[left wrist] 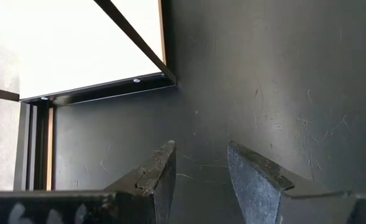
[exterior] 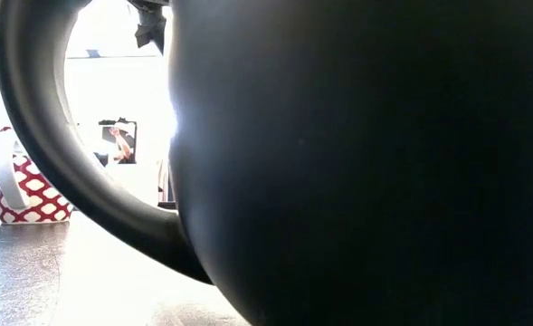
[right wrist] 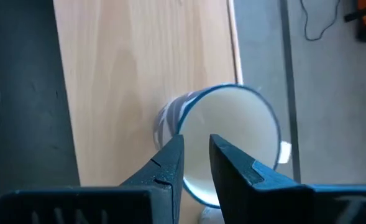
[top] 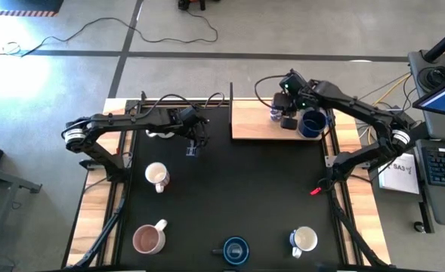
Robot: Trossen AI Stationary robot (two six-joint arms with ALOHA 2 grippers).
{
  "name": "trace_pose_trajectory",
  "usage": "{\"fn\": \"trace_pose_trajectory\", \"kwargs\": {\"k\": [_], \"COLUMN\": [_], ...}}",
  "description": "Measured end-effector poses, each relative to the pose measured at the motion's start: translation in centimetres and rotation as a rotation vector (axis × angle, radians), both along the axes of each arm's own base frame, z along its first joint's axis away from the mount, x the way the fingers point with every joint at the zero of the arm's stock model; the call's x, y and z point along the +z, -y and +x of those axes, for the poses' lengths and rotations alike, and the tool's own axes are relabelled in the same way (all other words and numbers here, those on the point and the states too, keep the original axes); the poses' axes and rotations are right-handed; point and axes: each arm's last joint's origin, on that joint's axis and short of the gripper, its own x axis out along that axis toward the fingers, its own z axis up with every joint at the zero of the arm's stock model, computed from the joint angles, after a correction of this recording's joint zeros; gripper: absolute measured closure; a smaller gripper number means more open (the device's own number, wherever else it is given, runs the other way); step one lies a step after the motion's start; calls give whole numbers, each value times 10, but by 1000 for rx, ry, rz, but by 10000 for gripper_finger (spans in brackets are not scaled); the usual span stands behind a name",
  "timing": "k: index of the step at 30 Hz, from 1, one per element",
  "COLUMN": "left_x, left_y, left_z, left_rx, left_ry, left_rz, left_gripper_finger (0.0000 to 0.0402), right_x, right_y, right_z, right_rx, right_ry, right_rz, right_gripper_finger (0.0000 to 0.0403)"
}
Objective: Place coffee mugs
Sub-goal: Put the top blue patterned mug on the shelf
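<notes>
Blue-and-white patterned ceramic mug w/ white inside (right wrist: 235, 140) stands on the light wooden board (top: 256, 121) at the black surface's (top: 230, 189) far right. Right end effector (right wrist: 197, 163) straddles its rim, fingers parted slightly, grip unclear. Left end effector (left wrist: 200, 171) open, empty, over bare surface. Other mugs: white (top: 157, 176), pink-inside (top: 148, 239), dark blue.

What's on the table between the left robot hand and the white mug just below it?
Nothing. In the high view, only bare black table lies between the left gripper and the white mug. The left wrist view shows empty mat past its open fingers too.
</notes>
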Motion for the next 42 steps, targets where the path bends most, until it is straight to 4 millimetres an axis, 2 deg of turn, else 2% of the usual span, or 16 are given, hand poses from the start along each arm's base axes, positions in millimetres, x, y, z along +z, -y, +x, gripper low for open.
{"fn": "trace_pose_trajectory", "kwargs": {"k": [5, 9, 23, 29, 42], "left_x": [0, 0, -2, -2, -2], "left_y": [0, 0, -1, -2, -4], "left_z": [0, 0, -3, -3, -4], "left_rx": [-7, -11, -15, -12, -12], "left_ry": [-2, -2, -32, -32, -34], "left_rz": [5, 7, 0, 1, 7], "left_gripper_finger": [273, 273, 274, 274, 274], "right_x": [13, 10, -30, -36, -35], "right_y": [0, 0, 18, 22, 23], "right_z": [4, 9, 31, 36, 31], "right_rx": [-4, -3, -34, -34, -89], "right_ry": [106, 176, 64, 30, -52], "right_rz": [36, 103, 200, 201, 127], "right_gripper_finger": [335, 339, 364, 364, 365]}}
